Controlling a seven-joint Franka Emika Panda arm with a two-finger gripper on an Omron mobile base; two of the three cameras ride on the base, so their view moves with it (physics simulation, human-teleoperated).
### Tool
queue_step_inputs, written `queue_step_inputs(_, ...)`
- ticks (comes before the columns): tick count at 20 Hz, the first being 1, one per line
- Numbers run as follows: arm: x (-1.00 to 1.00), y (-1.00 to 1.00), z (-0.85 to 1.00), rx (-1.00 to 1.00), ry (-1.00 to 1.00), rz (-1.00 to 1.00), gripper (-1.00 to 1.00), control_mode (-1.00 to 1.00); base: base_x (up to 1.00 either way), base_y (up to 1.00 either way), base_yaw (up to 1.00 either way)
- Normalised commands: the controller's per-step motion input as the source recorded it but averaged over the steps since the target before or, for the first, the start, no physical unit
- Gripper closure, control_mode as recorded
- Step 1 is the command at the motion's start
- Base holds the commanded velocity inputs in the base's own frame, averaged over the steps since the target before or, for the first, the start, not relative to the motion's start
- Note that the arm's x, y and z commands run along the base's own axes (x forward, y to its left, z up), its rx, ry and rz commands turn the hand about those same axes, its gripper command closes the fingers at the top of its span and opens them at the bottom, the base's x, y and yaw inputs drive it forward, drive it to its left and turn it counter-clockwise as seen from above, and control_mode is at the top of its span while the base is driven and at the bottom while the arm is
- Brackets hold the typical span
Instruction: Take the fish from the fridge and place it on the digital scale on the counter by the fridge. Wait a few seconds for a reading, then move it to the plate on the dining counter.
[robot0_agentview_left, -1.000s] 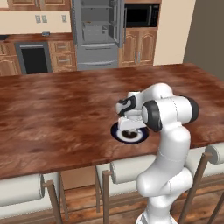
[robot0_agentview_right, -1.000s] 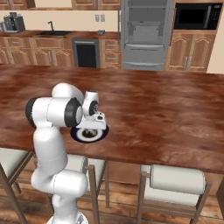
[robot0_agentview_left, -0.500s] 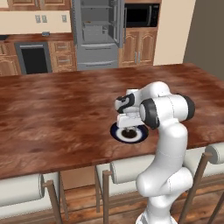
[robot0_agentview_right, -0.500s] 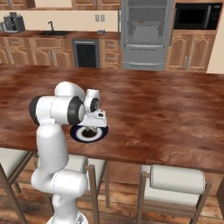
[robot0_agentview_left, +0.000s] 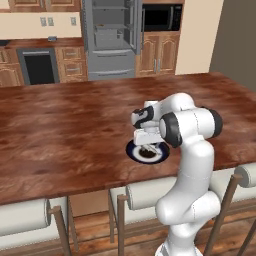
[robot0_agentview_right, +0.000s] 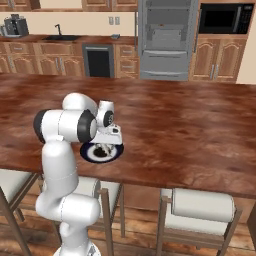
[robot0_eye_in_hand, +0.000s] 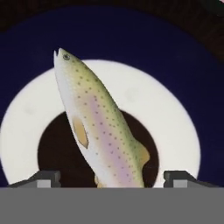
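Tool (robot0_eye_in_hand: 112, 180): fingers spread wide, released, just above the plate (robot0_eye_in_hand: 183, 61)
Fish (robot0_eye_in_hand: 98, 124): apparently lying on the plate's dark centre
Plate: on the tabletop (robot0_agentview_left: 60, 130)

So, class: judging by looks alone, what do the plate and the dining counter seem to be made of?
Plate: looks like glazed ceramic, with a smooth, even navy rim and a white ring around a dark brown centre; plastic can't be ruled out.
Dining counter: polished wood, reddish-brown with swirling grain and a soft sheen on top.

fish (robot0_eye_in_hand: 98, 131): 1 | plate (robot0_eye_in_hand: 175, 127): 1 (navy rim) | stools (robot0_agentview_right: 202, 210): 3 | fridge (robot0_agentview_right: 167, 37): 1
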Motion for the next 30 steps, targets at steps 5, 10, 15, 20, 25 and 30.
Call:
queue_step_inputs(5, -0.59, 0.00, 0.52, -0.01, -0.05, 0.00, -1.00, -1.00, 0.00, 0.00, 0.00)
queue_step_inputs(10, -1.00, -0.03, 0.84, 0.03, -0.19, 0.01, -1.00, -1.00, 0.00, 0.00, 0.00)
queue_step_inputs(15, -1.00, -0.04, 0.97, 0.03, -0.21, 0.02, -1.00, -1.00, 0.00, 0.00, 0.00)
queue_step_inputs(20, -1.00, 0.00, 0.96, 0.00, -0.12, 0.03, -1.00, -1.00, 0.00, 0.00, 0.00)
queue_step_inputs(25, -1.00, 0.00, 1.00, -0.01, -0.03, 0.01, -1.00, -1.00, 0.00, 0.00, 0.00)
queue_step_inputs(30, -1.00, -0.18, 0.71, 0.00, -0.07, 0.02, -1.00, -1.00, 0.00, 0.00, 0.00)
